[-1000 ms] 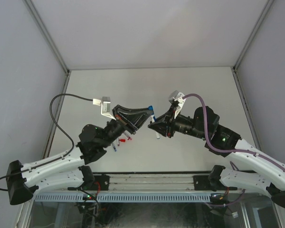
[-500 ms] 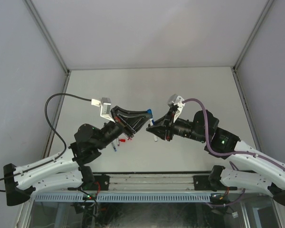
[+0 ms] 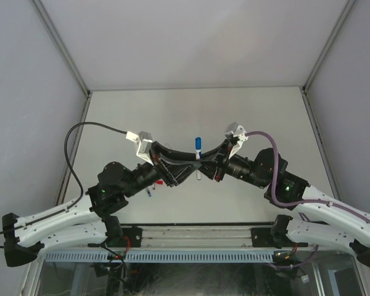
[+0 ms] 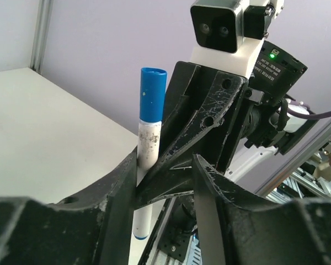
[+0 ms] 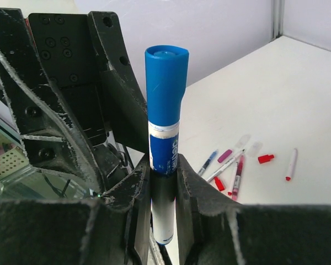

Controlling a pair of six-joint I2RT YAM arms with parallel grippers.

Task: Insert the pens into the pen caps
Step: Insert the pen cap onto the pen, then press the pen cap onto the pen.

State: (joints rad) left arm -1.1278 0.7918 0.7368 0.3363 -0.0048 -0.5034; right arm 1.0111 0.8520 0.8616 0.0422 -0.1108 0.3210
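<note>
pen (image 4: 147, 152): white barrel, blue cap (image 4: 153, 94) on | upright between right fingers (image 5: 194, 190)

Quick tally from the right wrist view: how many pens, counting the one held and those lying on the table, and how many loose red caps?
Blue-capped pen clamped in the right gripper: 1
Pens lying on the table: 4
Loose red caps: 2
Total: 7
</note>
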